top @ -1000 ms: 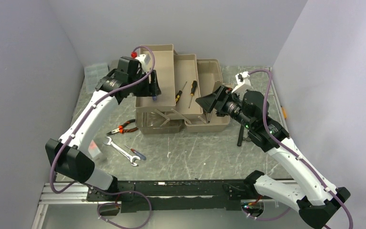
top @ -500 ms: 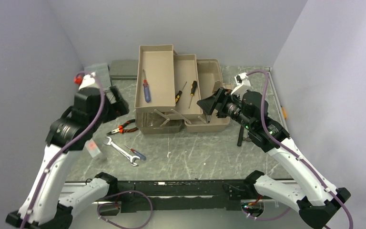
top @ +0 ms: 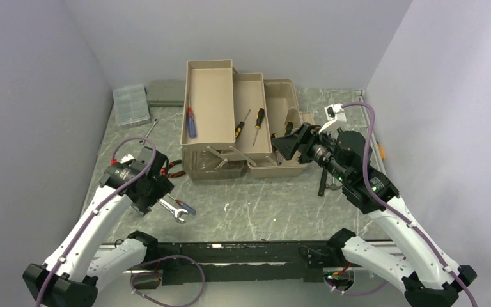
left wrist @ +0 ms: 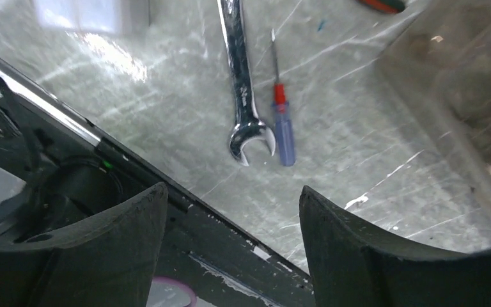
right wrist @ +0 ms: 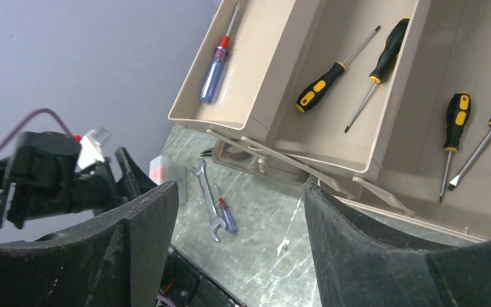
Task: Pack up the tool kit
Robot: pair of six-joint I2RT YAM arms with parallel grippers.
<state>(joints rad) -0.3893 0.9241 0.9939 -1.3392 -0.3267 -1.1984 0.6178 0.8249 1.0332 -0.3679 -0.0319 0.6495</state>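
The taupe toolbox (top: 281,96) stands open at the back, its trays folded out. A blue-handled screwdriver (top: 190,123) lies in the left tray (right wrist: 256,96). Two black-and-yellow screwdrivers (top: 257,123) lie in the middle tray, and two more (right wrist: 454,128) lie in the right compartment. My left gripper (top: 161,187) is open and empty, low over a steel wrench (left wrist: 243,83) and a small blue screwdriver (left wrist: 282,118) on the table. My right gripper (top: 286,146) is open and empty above the toolbox's front right edge. Its clear lid shows under the left tray.
Red-handled pliers (top: 172,167) lie against the toolbox front. A second wrench (top: 150,129), a clear organiser box (top: 131,104) and a flat grey case (top: 165,93) sit at the back left. A black tool (top: 321,182) lies right of the toolbox. A small white box (left wrist: 89,13) is near the wrench.
My left arm has let go of the blue screwdriver in the left tray, then swung back and down to the front left over the wrench. The right gripper has shifted slightly right.
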